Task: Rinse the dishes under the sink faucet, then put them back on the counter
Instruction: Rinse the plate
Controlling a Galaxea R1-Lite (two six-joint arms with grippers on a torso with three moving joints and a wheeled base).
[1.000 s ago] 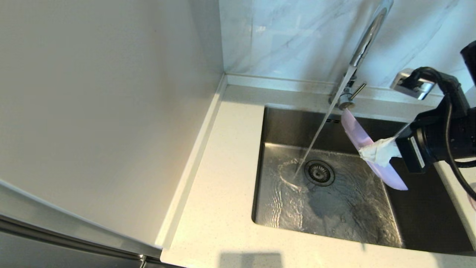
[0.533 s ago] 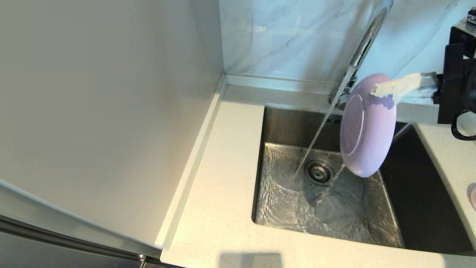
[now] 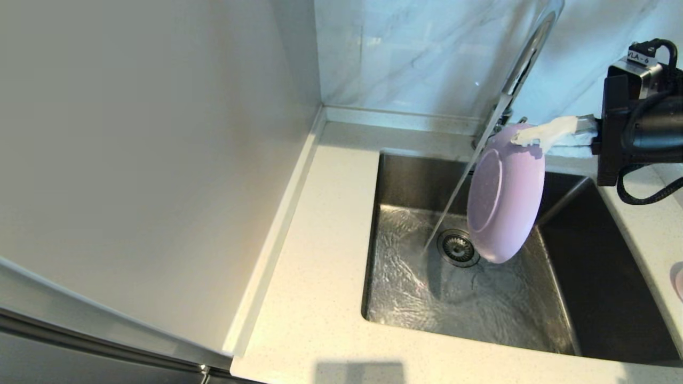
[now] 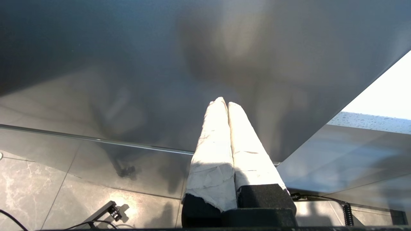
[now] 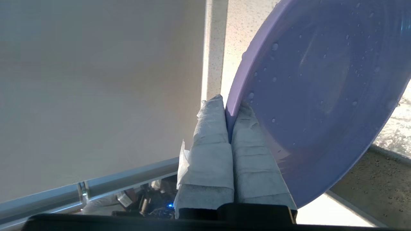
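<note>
My right gripper (image 3: pixel 525 137) is shut on the rim of the lavender plate (image 3: pixel 504 200), which hangs on edge over the sink (image 3: pixel 613 298), just right of the water stream. In the right wrist view the taped fingers (image 5: pixel 212 128) pinch the wet plate (image 5: pixel 321 83) at its edge. Water runs from the chrome faucet (image 3: pixel 525 53) and lands beside the drain (image 3: pixel 458 248). A sliver of the pink dish (image 3: pixel 678 280) shows on the counter (image 3: pixel 320 266) at the far right. My left gripper (image 4: pixel 224 103) is shut on nothing, parked above counter height, out of the head view.
A tall pale cabinet panel (image 3: pixel 149 160) stands along the counter's left side. The marble wall (image 3: pixel 416 53) rises behind the sink. The sink floor is wet and rippling.
My right arm has lifted and turned the plate from lying low and edge-on at the sink's right to hanging upright, then shifted it left toward the stream.
</note>
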